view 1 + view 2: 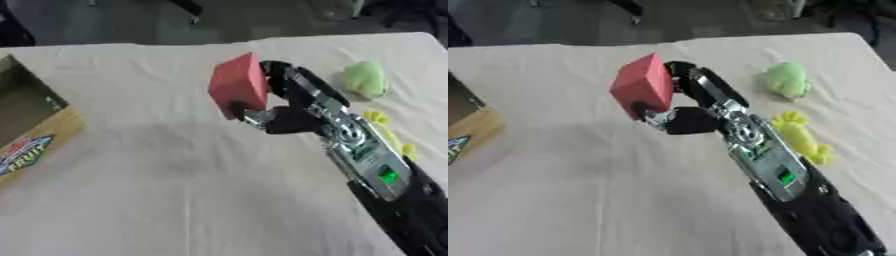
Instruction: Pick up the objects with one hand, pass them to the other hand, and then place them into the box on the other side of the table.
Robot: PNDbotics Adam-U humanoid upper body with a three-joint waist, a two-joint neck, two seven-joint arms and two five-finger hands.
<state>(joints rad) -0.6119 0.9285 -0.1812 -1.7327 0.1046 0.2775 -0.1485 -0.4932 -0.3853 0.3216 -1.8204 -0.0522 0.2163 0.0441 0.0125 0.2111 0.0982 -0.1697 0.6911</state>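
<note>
One hand in my view, the right hand (293, 107) | fingers and thumb clamped on red block (238, 84), above table (175, 190) | box (31, 125) at left edge | green toy (787, 80), yellow toy (801, 137) lie right

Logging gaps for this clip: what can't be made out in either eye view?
- Left hand: in neither view.
- Box: cut off by the left edge in both views; its inside is dark, contents cannot be told.
- Yellow object: in the left eye view mostly hidden behind the right hand's arm; blurred, its kind unclear.
- Green object: blurred, only a soft lump.
- Red block: its far side and where the fingers touch it are hidden.
</note>
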